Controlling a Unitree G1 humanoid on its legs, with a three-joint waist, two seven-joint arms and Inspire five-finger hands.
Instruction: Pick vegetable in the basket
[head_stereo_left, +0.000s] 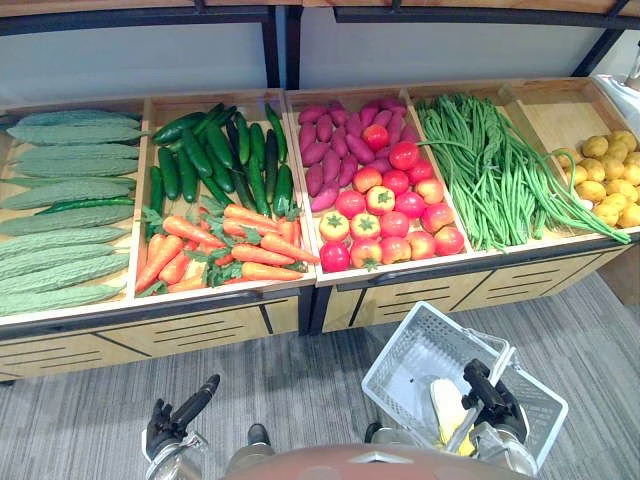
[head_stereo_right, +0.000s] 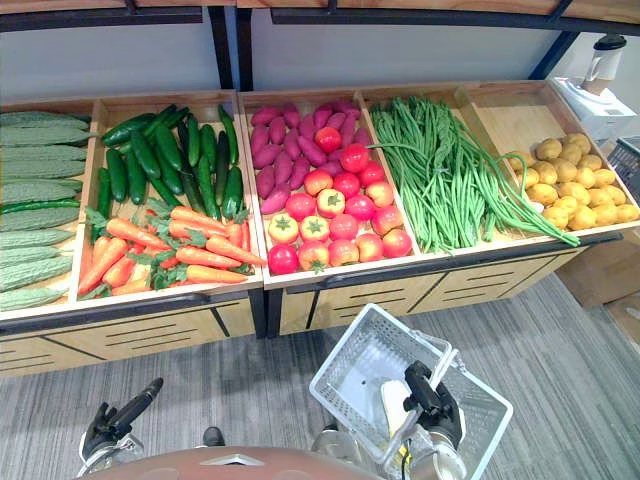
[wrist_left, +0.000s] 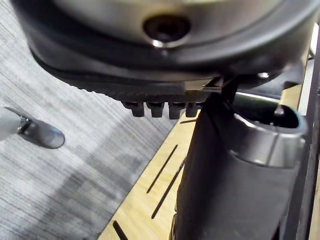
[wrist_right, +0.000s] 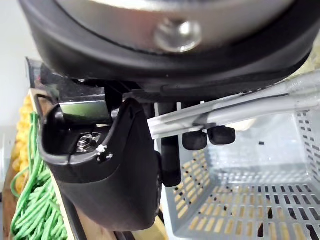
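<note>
The right hand (head_stereo_left: 488, 398) has its fingers curled round the basket handle (wrist_right: 235, 112), pale grey bars that cross just above its dark fingertips (wrist_right: 221, 135) in the right wrist view. The basket (head_stereo_left: 405, 345) hangs tilted beneath that hand. It is a rectangular tub of light grey plastic, with walls pierced by rows of small slots.

Inside it, just below the right hand and a little to its left, lies the vegetable (head_stereo_left: 448, 405). It is pale yellow, smooth-looking and elongated with a rounded end, and too little of it shows to tell its kind. Its long axis runs from the hand's side of the basket toward the far rim, pointing away from the robot.

The left hand (head_stereo_left: 175, 420) hangs low, well apart to the left of the right hand, over grey ribbed carpet (head_stereo_left: 300, 390). It is relaxed and open, with one dark digit reaching up and forward.

Beyond both hands stands a light wooden produce stand (head_stereo_left: 200, 325) divided into bins. Past the right hand are glossy round tomatoes (head_stereo_left: 390, 215), purple sweet potatoes (head_stereo_left: 335, 140), thin long beans (head_stereo_left: 490, 170) and knobbly yellow potatoes (head_stereo_left: 605, 175). Past the left hand are tapered carrots (head_stereo_left: 230, 245), dark cucumbers (head_stereo_left: 220, 155) and ridged bitter gourds (head_stereo_left: 70, 190).
</note>
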